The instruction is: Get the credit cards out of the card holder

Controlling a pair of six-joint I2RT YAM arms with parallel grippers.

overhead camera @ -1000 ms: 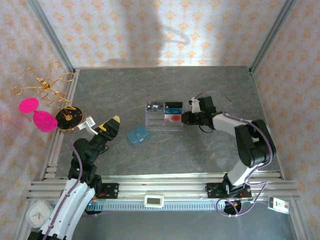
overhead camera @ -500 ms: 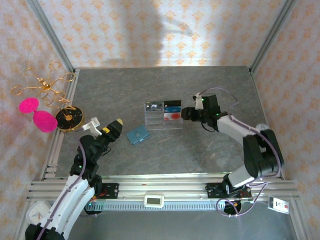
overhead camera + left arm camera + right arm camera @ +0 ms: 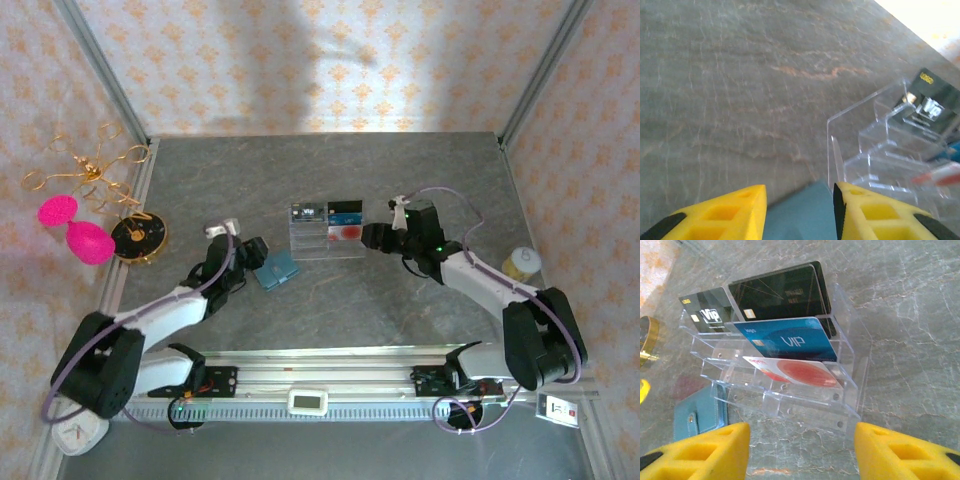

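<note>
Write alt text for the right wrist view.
A clear tiered tray holds four cards: two black, one blue, one pale with red print. A closed teal wallet lies beside it at lower left, and the right tool stands open in the foreground.

The left arm (image 3: 170, 305) and right arm (image 3: 480, 282) are white-and-black, lilac-cabled, with yellow jaws.

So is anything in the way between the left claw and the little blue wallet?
No, nothing visible. The left gripper is right at the wallet, whose teal cover shows between its yellow fingers. The clear tray stands beyond it, not in between.
</note>
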